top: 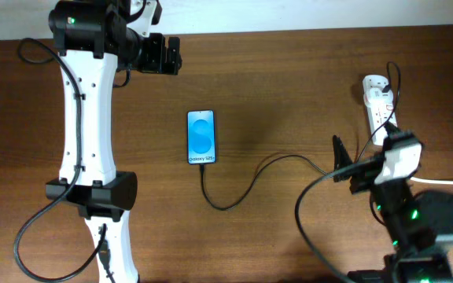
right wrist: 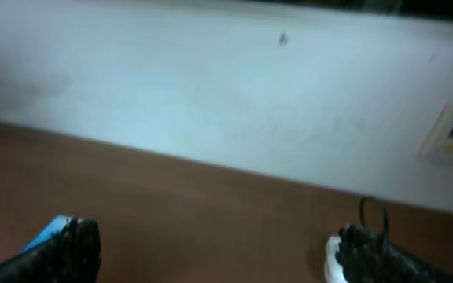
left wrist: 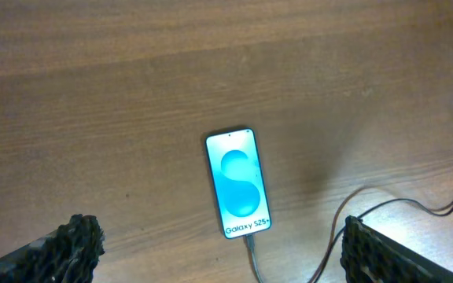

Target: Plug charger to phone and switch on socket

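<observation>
The left arm (top: 85, 118) reaches from the near left edge of the surface (top: 289, 79) up to its far side, where the wrist bends and the left jaws point toward the centre. They are raised above the wood. In the left wrist view the two fingers (left wrist: 77, 245) stand at opposite lower corners of the frame, spread wide, with nothing gripped or touched. The right arm (top: 415, 212) rises from the near right corner. Its white wrist is angled toward the middle of the surface, and the right jaws point toward the far side. In the right wrist view that camera faces the pale wall (right wrist: 211, 94). The right fingers (right wrist: 77, 250) are likewise parted widely and carry nothing. Whether they touch the cable passing close by cannot be told. The phone (top: 200, 137) lies flat near the centre of the surface, screen up and lit blue, with its white text strip at the near end. The charger (top: 234, 200) meets the phone at that near end, loops toward the front, then runs right past the right jaws and on toward the socket (top: 378, 101). The socket lies at the far right of the surface, well apart from the phone. Its switch position is too small to read.
</observation>
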